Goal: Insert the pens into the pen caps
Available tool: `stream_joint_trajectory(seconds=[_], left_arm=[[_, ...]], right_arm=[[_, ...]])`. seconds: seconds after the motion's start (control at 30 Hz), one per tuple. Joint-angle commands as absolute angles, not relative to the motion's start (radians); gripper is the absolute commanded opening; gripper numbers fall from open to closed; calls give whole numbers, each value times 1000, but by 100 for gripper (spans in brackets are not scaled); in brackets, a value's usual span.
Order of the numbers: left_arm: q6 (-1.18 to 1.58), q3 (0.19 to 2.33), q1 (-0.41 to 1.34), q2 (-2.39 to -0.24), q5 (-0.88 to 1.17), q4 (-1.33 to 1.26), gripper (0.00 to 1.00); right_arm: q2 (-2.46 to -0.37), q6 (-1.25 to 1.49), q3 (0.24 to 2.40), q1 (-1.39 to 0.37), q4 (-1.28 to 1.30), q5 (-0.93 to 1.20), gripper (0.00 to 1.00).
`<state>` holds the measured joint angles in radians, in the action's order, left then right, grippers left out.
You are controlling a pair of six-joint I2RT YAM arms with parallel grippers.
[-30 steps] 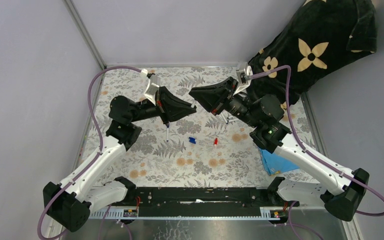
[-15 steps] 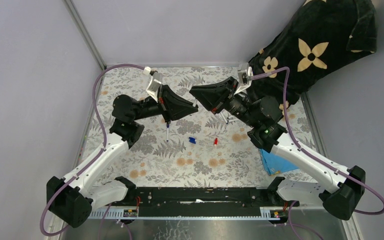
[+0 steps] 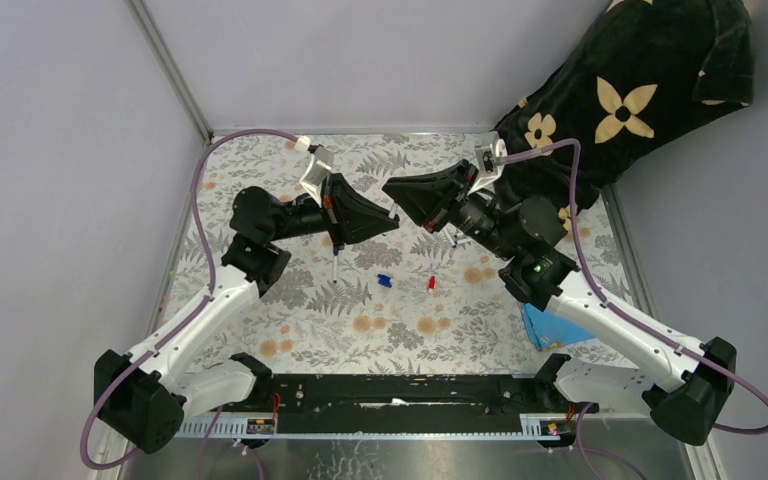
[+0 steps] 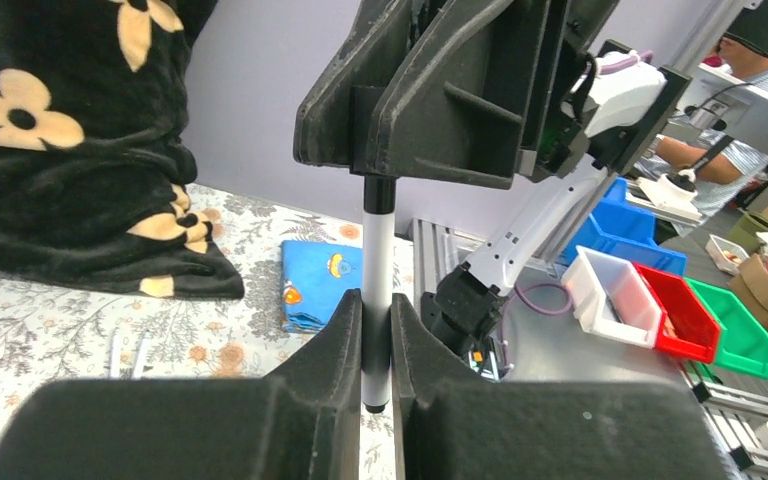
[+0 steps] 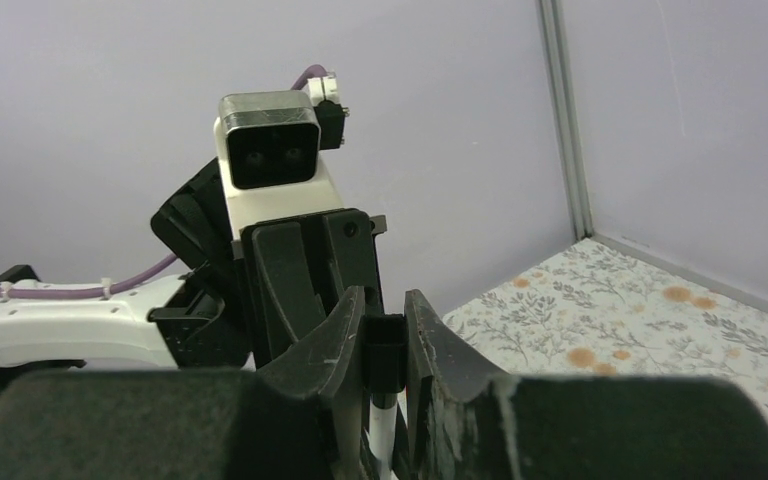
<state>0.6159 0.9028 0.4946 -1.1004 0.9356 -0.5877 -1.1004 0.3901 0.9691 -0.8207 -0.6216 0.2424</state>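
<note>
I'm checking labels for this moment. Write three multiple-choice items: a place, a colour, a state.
1. Where does the blue cap lie? A) on a blue cloth B) on the table beside the red cap C) in a gripper
2. What colour is the cap in the right gripper? A) red B) blue C) black
3. How is the left gripper? A) open, empty B) shut on a white pen C) shut on a cap
Key: 1 B, both caps lie on the table in the top view; 2 C, the wrist view shows it black; 3 B, the pen's barrel is clamped.
</note>
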Motion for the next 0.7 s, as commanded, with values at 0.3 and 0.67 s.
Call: stream_joint_trajectory(seconds=[0.3,0.67], left_arm=[[435,847,497,-998,775,-388,0],[385,797,498,-926,316,-34,0]], right_arm=[[-1081,320,1110,-859,-659,177,62],[-881,248,788,-859,-373,-158,72]])
